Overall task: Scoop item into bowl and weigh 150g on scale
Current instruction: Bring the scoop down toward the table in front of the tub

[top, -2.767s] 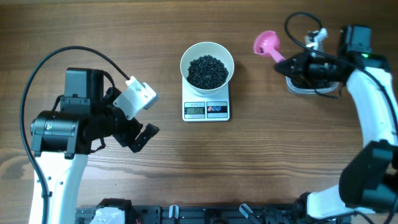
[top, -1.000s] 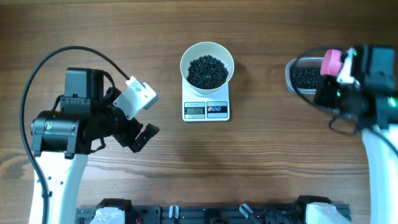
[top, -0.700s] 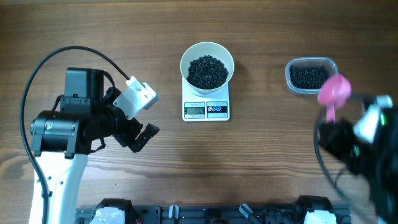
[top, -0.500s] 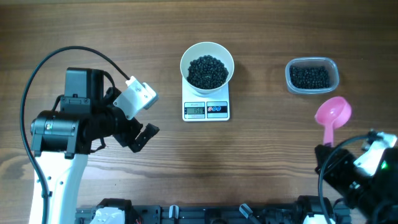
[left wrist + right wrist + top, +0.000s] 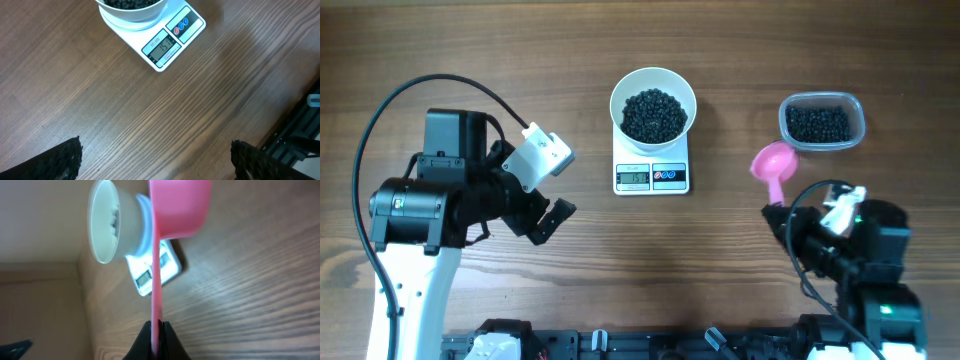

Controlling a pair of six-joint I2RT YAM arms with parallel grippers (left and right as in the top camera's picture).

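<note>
The right gripper (image 5: pixel 787 211), clamped on the pink scoop (image 5: pixel 775 163), has pulled back from the bean tub (image 5: pixel 822 122) toward five o'clock; the left gripper (image 5: pixel 548 218) gapes idle. Scooping looks finished.

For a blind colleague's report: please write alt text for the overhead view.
A white bowl of black beans sits on a small white scale on a wooden table. To its right, the right gripper holds a pink scoop by the handle, near a clear tub of beans; the left gripper, open and empty, is at left.
</note>
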